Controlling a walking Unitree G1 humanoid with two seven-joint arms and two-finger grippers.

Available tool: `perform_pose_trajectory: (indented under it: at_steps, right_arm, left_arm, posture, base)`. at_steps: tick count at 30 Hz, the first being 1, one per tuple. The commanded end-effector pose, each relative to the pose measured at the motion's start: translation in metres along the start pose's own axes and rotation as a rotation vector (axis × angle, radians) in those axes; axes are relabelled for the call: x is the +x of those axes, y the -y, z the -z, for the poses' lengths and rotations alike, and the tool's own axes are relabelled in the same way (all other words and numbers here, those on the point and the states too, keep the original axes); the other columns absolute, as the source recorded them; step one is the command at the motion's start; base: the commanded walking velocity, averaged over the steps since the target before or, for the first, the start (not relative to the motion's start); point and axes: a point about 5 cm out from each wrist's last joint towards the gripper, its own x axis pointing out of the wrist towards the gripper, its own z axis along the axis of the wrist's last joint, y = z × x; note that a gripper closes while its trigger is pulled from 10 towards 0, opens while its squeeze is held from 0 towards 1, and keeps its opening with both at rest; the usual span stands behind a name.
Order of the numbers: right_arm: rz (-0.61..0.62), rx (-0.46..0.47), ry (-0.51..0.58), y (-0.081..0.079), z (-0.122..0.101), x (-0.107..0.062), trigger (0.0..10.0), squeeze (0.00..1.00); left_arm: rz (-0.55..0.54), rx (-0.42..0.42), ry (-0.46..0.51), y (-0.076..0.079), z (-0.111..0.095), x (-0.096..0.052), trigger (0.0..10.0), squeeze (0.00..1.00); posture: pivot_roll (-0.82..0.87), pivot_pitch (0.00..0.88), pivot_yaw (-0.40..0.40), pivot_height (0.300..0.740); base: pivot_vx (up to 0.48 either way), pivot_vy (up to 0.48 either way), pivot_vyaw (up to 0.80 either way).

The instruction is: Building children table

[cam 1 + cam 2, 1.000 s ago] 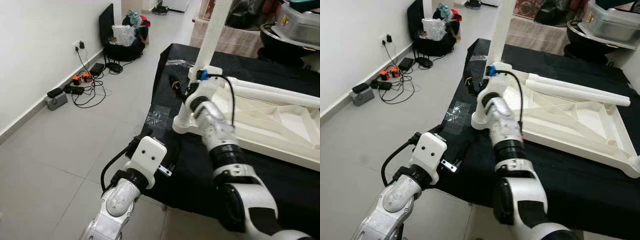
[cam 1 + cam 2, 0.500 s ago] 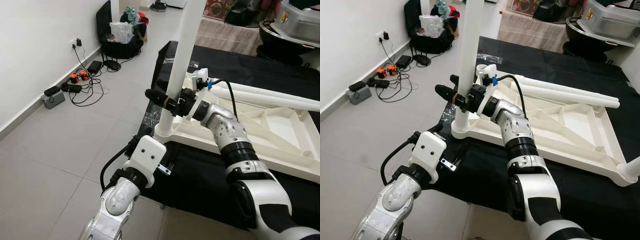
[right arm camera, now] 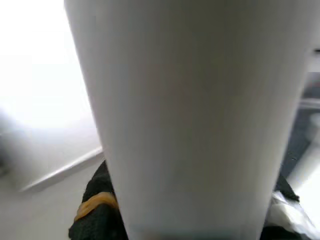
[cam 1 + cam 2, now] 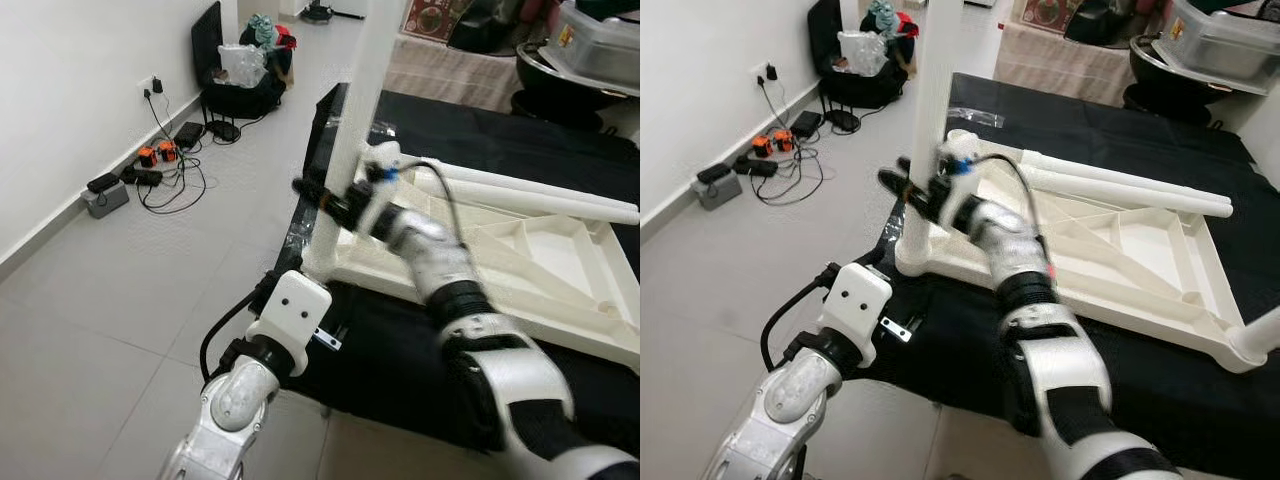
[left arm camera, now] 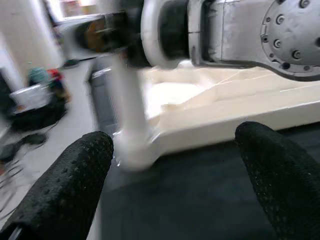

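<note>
An upturned white children's table frame (image 4: pixel 1120 255) lies on a black-covered tabletop (image 4: pixel 1160 390), its near-left corner socket close to the tabletop's edge. A white table leg (image 4: pixel 352 150) stands upright in that corner socket, rising out of the top of both eye views. The right end effector (image 4: pixel 330 198) (motion-blurred) reaches from the frame side across to the leg, its two black fingers clamped around the leg partway up; in the right wrist view the leg (image 3: pixel 190 120) sits directly against the fingers (image 3: pixel 95 215). Two more loose white legs (image 4: pixel 1120 185) lie side by side along the far part of the frame. The left end effector (image 5: pixel 170 185) hovers low by the tabletop's near edge, fingers (image 5: pixel 65 185) spread apart and holding nothing, facing the socketed corner. Cables and adapters (image 4: pixel 150 170) lie on the tiled floor (image 4: pixel 110 300) by the wall.
</note>
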Motion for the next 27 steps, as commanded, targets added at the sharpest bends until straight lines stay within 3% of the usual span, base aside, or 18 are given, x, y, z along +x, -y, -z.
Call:
perform_pose_trajectory:
  at_steps: [1, 2, 3, 5, 9, 11, 12, 13, 14, 15, 16, 22, 23, 24, 25, 26, 27]
  right_arm:
    - [0.408, -0.032, -0.012, 0.040, 0.005, -0.014, 0.0, 0.00]
    - [0.543, -0.035, -0.019, 0.048, 0.010, -0.021, 0.0, 0.00]
    - [0.543, -0.035, -0.019, 0.048, 0.010, -0.021, 0.0, 0.00]
    - [0.740, -0.029, -0.056, 0.054, 0.019, -0.034, 0.0, 0.00]
    - [0.809, -0.018, -0.094, 0.048, 0.024, -0.039, 0.0, 0.00]
    - [0.798, 0.009, -0.117, 0.033, 0.028, -0.035, 0.0, 0.00]
    - [0.798, 0.009, -0.117, 0.033, 0.028, -0.035, 0.0, 0.00]
    - [0.766, 0.032, -0.120, 0.024, 0.028, -0.030, 7.3, 0.00]
    - [0.737, 0.047, -0.117, 0.015, 0.027, -0.025, 10.0, 0.00]
    - [0.737, 0.047, -0.117, 0.015, 0.027, -0.025, 10.0, 0.00]
    - [0.681, 0.056, -0.087, 0.007, 0.022, -0.020, 10.0, 1.00]
    - [0.529, 0.061, 0.021, -0.003, 0.001, -0.011, 10.0, 1.00]
    - [0.447, 0.073, 0.031, -0.004, -0.004, -0.006, 10.0, 0.85]
    - [0.315, 0.105, 0.013, -0.008, -0.007, -0.001, 10.0, 0.00]
    - [0.315, 0.105, 0.013, -0.008, -0.007, -0.001, 10.0, 0.00]
    - [0.122, 0.139, -0.010, -0.014, -0.008, 0.002, 10.0, 0.00]
    - [0.122, 0.139, -0.010, -0.014, -0.008, 0.002, 10.0, 0.00]
  left_arm:
    - [-0.008, 0.008, -0.009, 0.000, 0.002, -0.001, 10.0, 0.00]
    - [-0.006, 0.008, -0.008, 0.000, 0.002, 0.000, 10.0, 0.00]
    - [-0.006, 0.008, -0.008, 0.000, 0.002, 0.000, 10.0, 0.00]
    - [-0.003, 0.008, -0.005, 0.001, 0.002, 0.001, 10.0, 0.00]
    - [-0.003, 0.009, -0.004, 0.001, 0.002, 0.001, 10.0, 0.00]
    - [-0.002, 0.009, -0.004, 0.001, 0.002, 0.001, 10.0, 0.00]
    - [-0.002, 0.009, -0.004, 0.001, 0.002, 0.001, 10.0, 0.00]
    - [-0.003, 0.009, -0.005, 0.001, 0.002, 0.001, 10.0, 0.00]
    - [-0.003, 0.009, -0.005, 0.000, 0.002, 0.001, 10.0, 0.00]
    - [-0.003, 0.009, -0.005, 0.000, 0.002, 0.001, 10.0, 0.00]
    - [-0.003, 0.008, -0.005, 0.000, 0.002, 0.001, 10.0, 0.00]
    - [-0.003, 0.006, -0.006, 0.001, 0.002, 0.000, 10.0, 0.00]
    - [-0.003, 0.005, -0.006, 0.001, 0.002, 0.000, 10.0, 0.00]
    - [-0.003, 0.004, -0.007, 0.001, 0.002, 0.000, 10.0, 0.00]
    - [-0.003, 0.004, -0.007, 0.001, 0.002, 0.000, 10.0, 0.00]
    - [-0.003, 0.002, -0.008, 0.001, 0.002, 0.000, 10.0, 0.00]
    - [-0.003, 0.002, -0.008, 0.001, 0.002, 0.000, 10.0, 0.00]
  posture:
    - [0.07, 0.051, -0.129, 0.740]
    - [0.08, 0.046, -0.129, 0.740]
    - [0.08, 0.046, -0.129, 0.740]
    - [0.08, 0.043, -0.130, 0.740]
    - [0.08, 0.042, -0.129, 0.740]
    - [0.08, 0.041, -0.129, 0.740]
    - [0.08, 0.041, -0.129, 0.740]
    - [0.08, 0.043, -0.130, 0.740]
    - [0.08, 0.043, -0.130, 0.740]
    - [0.08, 0.043, -0.130, 0.740]
    - [0.08, 0.045, -0.130, 0.740]
    - [0.08, 0.047, -0.133, 0.740]
    - [0.08, 0.049, -0.133, 0.740]
    - [0.08, 0.052, -0.131, 0.740]
    - [0.08, 0.052, -0.131, 0.740]
    - [0.07, 0.053, -0.133, 0.740]
    - [0.07, 0.053, -0.133, 0.740]
  base:
    - [0.000, 0.000, 0.00]
    - [0.000, 0.000, 0.00]
    - [0.000, 0.000, 0.00]
    - [0.000, 0.000, 0.00]
    - [0.000, 0.000, 0.00]
    - [0.000, 0.000, 0.00]
    - [0.000, 0.000, 0.00]
    - [0.000, 0.000, 0.00]
    - [0.000, 0.000, 0.00]
    - [0.000, 0.000, 0.00]
    - [0.000, 0.000, 0.00]
    - [0.000, 0.000, 0.00]
    - [0.000, 0.000, 0.00]
    - [0.000, 0.000, 0.00]
    - [0.000, 0.000, 0.00]
    - [0.000, 0.000, 0.00]
    - [0.000, 0.000, 0.00]
